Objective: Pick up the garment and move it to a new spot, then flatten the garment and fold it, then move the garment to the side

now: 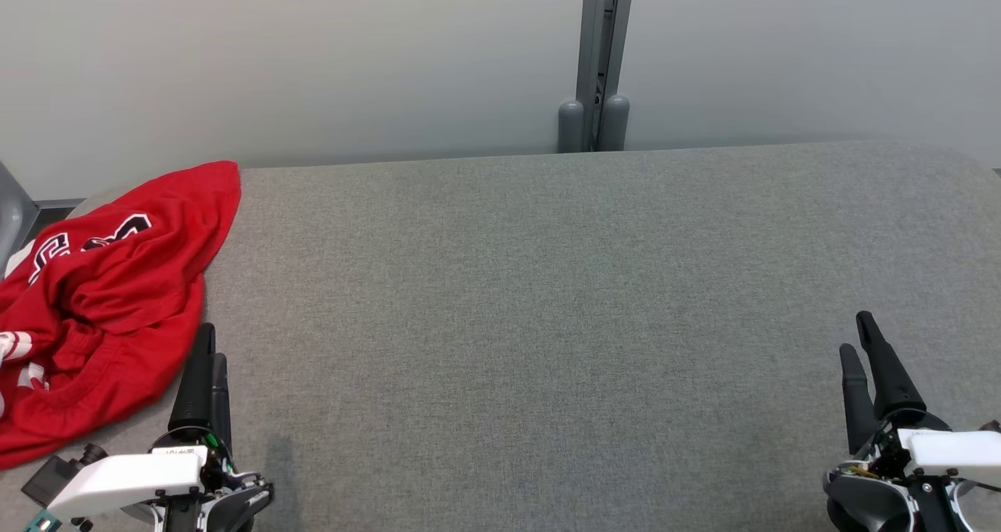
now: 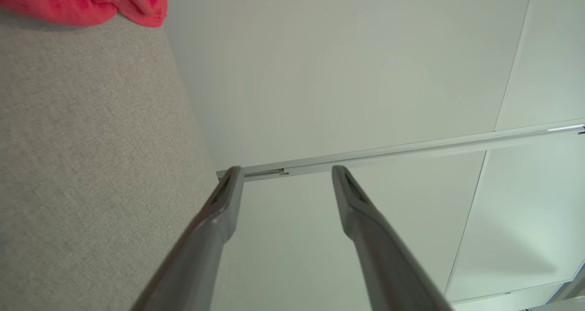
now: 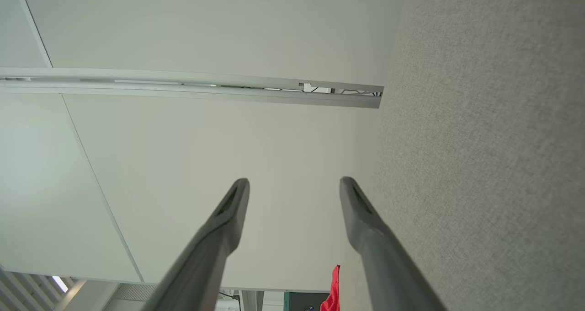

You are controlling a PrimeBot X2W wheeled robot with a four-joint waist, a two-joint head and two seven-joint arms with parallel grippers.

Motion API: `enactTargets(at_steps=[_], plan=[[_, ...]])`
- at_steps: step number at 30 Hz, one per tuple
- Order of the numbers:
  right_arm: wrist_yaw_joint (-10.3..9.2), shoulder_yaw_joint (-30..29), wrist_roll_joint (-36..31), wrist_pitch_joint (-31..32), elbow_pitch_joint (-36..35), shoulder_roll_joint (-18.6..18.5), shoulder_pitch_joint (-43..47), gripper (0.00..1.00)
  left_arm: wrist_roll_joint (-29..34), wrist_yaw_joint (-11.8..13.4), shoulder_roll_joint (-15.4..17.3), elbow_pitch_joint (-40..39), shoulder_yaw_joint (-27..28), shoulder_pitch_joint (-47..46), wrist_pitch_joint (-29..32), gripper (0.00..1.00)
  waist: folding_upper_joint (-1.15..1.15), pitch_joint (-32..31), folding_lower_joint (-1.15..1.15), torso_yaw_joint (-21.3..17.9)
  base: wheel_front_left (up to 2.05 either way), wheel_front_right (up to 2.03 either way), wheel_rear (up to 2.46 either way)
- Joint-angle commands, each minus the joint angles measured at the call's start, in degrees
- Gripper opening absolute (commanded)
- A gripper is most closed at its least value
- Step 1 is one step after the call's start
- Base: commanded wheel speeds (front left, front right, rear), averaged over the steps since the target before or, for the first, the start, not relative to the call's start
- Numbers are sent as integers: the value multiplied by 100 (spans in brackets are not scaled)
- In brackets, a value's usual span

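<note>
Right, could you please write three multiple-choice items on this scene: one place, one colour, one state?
1. Where does the garment lie on the table?
A. at its left edge, beside the left gripper
B. mid-table
C. at its right edge
2. What colour is the garment?
A. blue
B. red
C. grey
3. How do the left gripper and right gripper stand?
A. both shut
B. one shut on cloth
C. both open, empty
Answers: 1 A, it is heaped at the head view's left; 2 B, its cloth is plainly red; 3 C, each wrist view shows fingers apart with nothing between.
</note>
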Motion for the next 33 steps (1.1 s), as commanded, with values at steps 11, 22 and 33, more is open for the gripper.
enactTargets(at_steps=[11,22,33], plan=[[9,231,-1286,-307,-374,-65,-202,100,1163,-12,64,-257,30,-201,-290,100,0,-6,0,11,0,0,0],[9,496,-2734,-545,-678,-74,-214,100,2642,-14,62,-356,-42,-125,-524,100,0,-20,0,16,0,0,0],[10,823,-4628,-769,-732,-92,-186,100,4312,289,69,-420,-150,-44,-754,100,0,-60,0,17,0,0,0]])
